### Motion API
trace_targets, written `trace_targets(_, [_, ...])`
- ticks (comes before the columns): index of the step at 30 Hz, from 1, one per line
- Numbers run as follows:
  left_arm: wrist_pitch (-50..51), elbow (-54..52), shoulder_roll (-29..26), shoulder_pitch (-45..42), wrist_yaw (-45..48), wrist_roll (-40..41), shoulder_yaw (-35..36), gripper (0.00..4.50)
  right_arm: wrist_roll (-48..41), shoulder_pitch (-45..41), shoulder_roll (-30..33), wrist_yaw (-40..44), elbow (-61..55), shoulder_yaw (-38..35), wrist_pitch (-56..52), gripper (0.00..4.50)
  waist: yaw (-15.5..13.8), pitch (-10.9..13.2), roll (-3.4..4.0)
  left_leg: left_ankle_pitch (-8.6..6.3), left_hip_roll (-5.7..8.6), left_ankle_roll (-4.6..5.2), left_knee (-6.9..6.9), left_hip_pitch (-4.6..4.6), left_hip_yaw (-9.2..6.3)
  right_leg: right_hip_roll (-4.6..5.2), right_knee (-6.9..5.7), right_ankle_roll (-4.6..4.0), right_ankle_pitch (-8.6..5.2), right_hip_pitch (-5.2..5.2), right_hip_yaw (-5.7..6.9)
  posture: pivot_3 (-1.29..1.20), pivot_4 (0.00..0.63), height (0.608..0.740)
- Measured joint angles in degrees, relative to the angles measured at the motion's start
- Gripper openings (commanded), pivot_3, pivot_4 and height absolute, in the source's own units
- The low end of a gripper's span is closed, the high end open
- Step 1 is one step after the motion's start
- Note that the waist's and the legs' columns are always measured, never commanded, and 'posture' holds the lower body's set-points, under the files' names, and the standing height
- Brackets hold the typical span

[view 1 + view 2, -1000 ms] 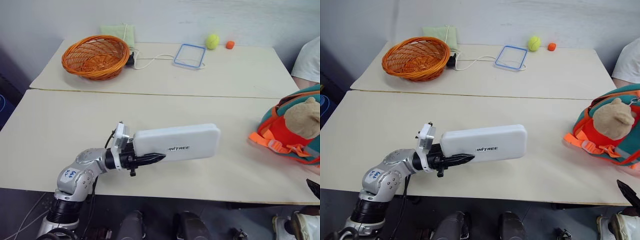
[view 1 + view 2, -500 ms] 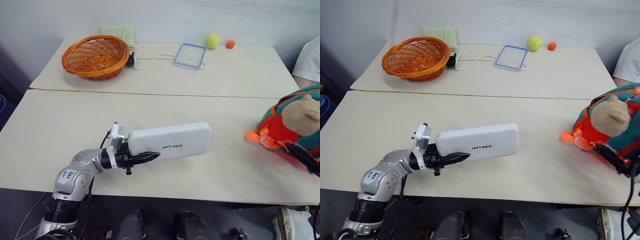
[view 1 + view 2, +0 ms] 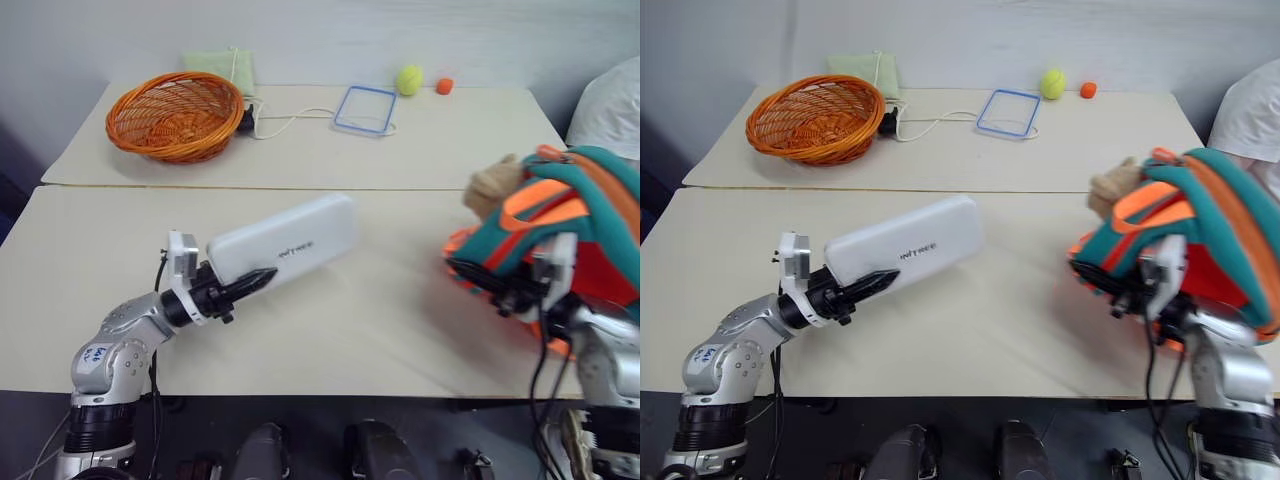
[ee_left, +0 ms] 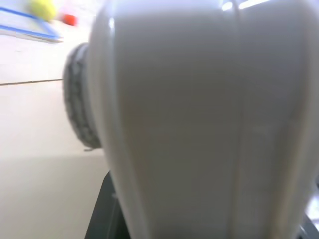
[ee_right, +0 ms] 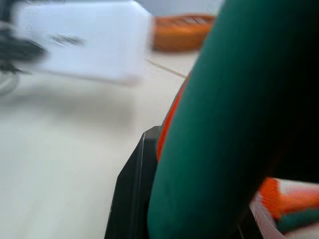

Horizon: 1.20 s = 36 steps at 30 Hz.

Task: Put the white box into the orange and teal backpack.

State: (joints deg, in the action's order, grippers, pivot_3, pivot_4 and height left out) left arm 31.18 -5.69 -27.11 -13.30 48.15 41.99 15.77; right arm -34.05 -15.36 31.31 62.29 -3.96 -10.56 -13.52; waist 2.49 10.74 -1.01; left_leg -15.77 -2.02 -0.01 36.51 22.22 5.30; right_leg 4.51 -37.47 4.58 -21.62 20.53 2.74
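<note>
My left gripper (image 3: 243, 287) clamps the white box (image 3: 283, 238) end-on for insertion; my right gripper (image 3: 1110, 287) seemingly pinches the orange and teal backpack (image 3: 1200, 215) upright.

on the far table you have an orange wicker basket (image 3: 175, 115), a green cloth (image 3: 218, 70) behind it, a white cord (image 3: 290, 117), a blue-rimmed clear lid (image 3: 364, 108), a tennis ball (image 3: 408, 80) and a small orange ball (image 3: 444, 86).

Left arm reached forward from the near left, left gripper (image 3: 243, 286) clamped on the white box (image 3: 283, 239), pointing right and far, right gripper (image 3: 478, 279) at the near right, closed on the orange and teal backpack (image 3: 560, 215), aimed left
</note>
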Motion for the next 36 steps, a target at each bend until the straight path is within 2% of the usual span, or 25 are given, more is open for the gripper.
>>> trace_targets(4, [-1.18, 2.50, 0.84, -1.81, -5.61, -0.17, 3.99, 1.43, -1.64, -6.91, -5.29, 0.06, -4.54, 8.30, -4.51, 0.08, 0.21, 0.03, -0.05, 0.01, -0.02, -0.02, -0.01, 0.09, -0.02, 0.01, -0.08, 0.00, 0.00, 0.12, 0.03, 0.00, 0.150, 0.740])
trace_targets(8, [-0.99, 2.37, 0.66, -2.15, -8.41, 0.52, 6.32, 1.43, -7.18, -8.98, -4.45, 2.28, -12.48, 14.53, -12.92, 0.08, -0.64, 0.03, -0.09, -0.08, 0.02, 0.09, 0.00, 0.21, -0.04, 0.08, -0.13, -0.01, 0.00, 0.11, 0.06, 0.00, 0.150, 0.740])
trace_targets(11, [0.33, 0.82, -1.00, -0.66, -8.86, 2.69, 9.11, 1.43, -11.98, -4.81, 2.36, 4.36, -17.74, 13.95, -19.15, 0.08, -1.34, 0.04, -0.21, -0.25, 0.20, 0.31, 0.10, 0.38, -0.25, 0.26, 0.02, -0.01, 0.00, 0.04, 0.10, 0.00, 0.150, 0.740])
trace_targets(14, [1.26, -3.42, -1.93, 2.38, -8.86, 7.76, 14.22, 1.43, -13.05, -0.98, 7.45, 4.94, -17.95, 11.21, -22.09, 0.08, -1.11, 0.06, -0.25, -0.55, 0.23, 0.57, 0.61, 0.64, -0.27, 0.32, 0.11, 0.00, 0.01, 0.02, 0.13, 0.00, 0.150, 0.740])
trace_targets(21, [5.07, -11.99, -10.99, 8.05, -4.70, 16.16, 20.81, 1.43, -15.20, -4.76, 8.24, 2.89, -13.37, 7.40, -25.30, 0.08, -0.81, 0.12, -0.35, -0.47, 0.22, 0.58, 0.54, 0.49, -0.26, 0.34, 0.33, 0.11, 0.06, -0.05, 0.13, 0.00, 0.150, 0.740])
trace_targets(27, [6.50, -18.52, -12.83, 8.63, -2.61, 17.45, 15.56, 1.43, -13.60, -6.80, 7.87, 3.41, -11.50, 8.44, -25.30, 0.08, -1.12, 0.14, -0.32, -0.44, 0.27, 0.54, 0.55, 0.55, -0.27, 0.36, 0.36, 0.11, 0.07, -0.04, 0.13, 0.00, 0.150, 0.740])
trace_targets(33, [2.96, -14.95, -14.17, 2.83, 2.26, 9.82, 5.24, 1.43, -12.37, -6.32, 8.43, 5.00, -11.44, 10.35, -25.72, 0.08, -1.02, 0.14, -0.32, -0.44, 0.25, 0.54, 0.57, 0.58, -0.22, 0.30, 0.36, 0.11, 0.07, -0.01, 0.13, 0.00, 0.150, 0.740])
trace_targets(36, [-1.06, -10.04, -16.05, -3.03, 4.64, 2.39, -0.74, 1.43, -11.88, -6.24, 8.41, 4.87, -11.45, 10.41, -25.71, 0.08, -1.27, 0.14, -0.32, -0.42, 0.26, 0.54, 0.59, 0.58, -0.22, 0.29, 0.35, 0.11, 0.07, -0.02, 0.14, 0.00, 0.150, 0.740])
